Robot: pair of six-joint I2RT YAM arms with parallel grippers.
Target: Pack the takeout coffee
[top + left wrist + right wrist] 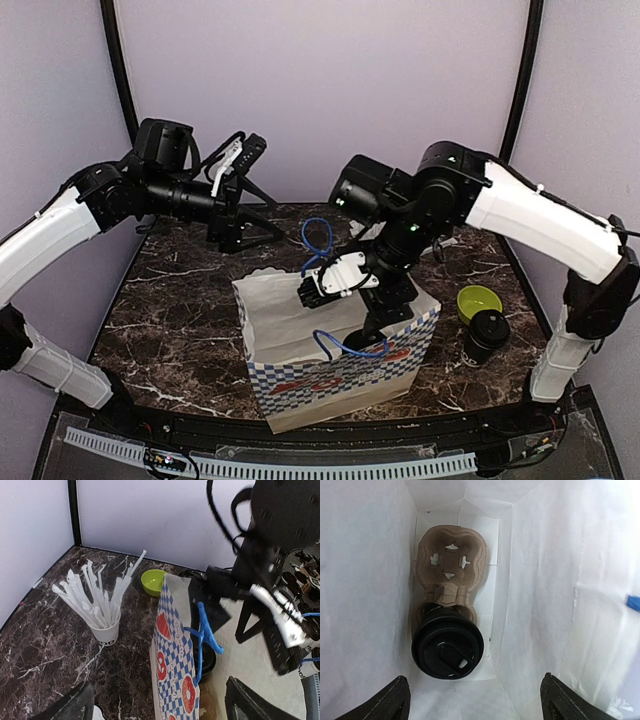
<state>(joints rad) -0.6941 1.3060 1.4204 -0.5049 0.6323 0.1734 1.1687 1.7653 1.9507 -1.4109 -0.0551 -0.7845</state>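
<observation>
The left claw (159, 697) hangs over the marbled surface (170, 300), spread wide on nothing, a cup of straws (105, 630) near. In the middle stands the checkered bag (330, 375) — the right claw (475, 697) is down inside it, parted, above one lidded black cup (447, 650) seated in a cardboard carrier (452, 560). Rightward, the second black cup (486, 335) stands beside a green bowl (479, 298).

Dark veined marble table (170, 300) between pale lilac walls (320, 90), black corner posts (118, 60)
</observation>
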